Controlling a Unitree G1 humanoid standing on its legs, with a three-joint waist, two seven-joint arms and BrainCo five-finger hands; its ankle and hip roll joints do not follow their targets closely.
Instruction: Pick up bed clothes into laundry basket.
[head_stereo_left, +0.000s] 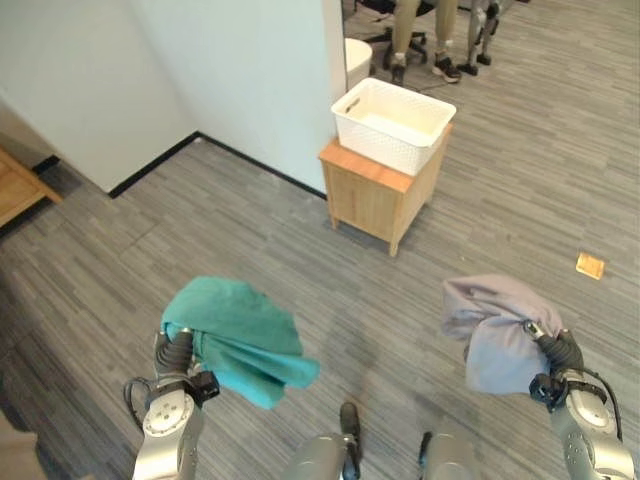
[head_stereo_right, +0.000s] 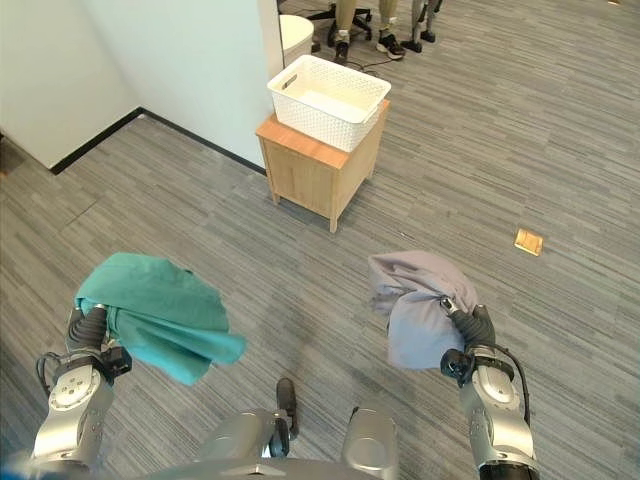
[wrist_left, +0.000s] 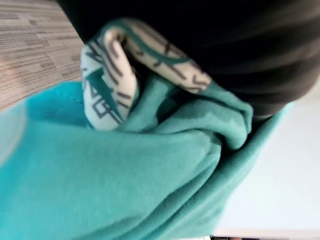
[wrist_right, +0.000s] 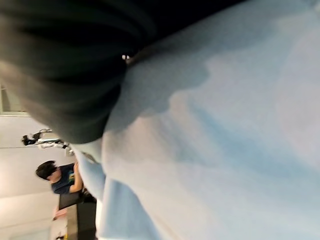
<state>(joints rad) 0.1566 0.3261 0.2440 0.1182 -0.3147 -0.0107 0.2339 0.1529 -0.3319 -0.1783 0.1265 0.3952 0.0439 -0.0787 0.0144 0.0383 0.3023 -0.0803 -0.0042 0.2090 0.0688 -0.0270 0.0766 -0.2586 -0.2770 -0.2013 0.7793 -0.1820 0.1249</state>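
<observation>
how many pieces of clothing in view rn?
2: teal cloth bunched over the left hand, pale grey-lilac cloth bunched over the right hand. White perforated basket looks empty, though its floor is partly hidden.

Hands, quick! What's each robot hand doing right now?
Left hand: under the teal cloth it carries; fingers closed on it.
Right hand: holding the grey cloth it carries; fingers closed on it.

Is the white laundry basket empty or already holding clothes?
Empty: the white laundry basket on the wooden cabinet shows a bare interior.
</observation>
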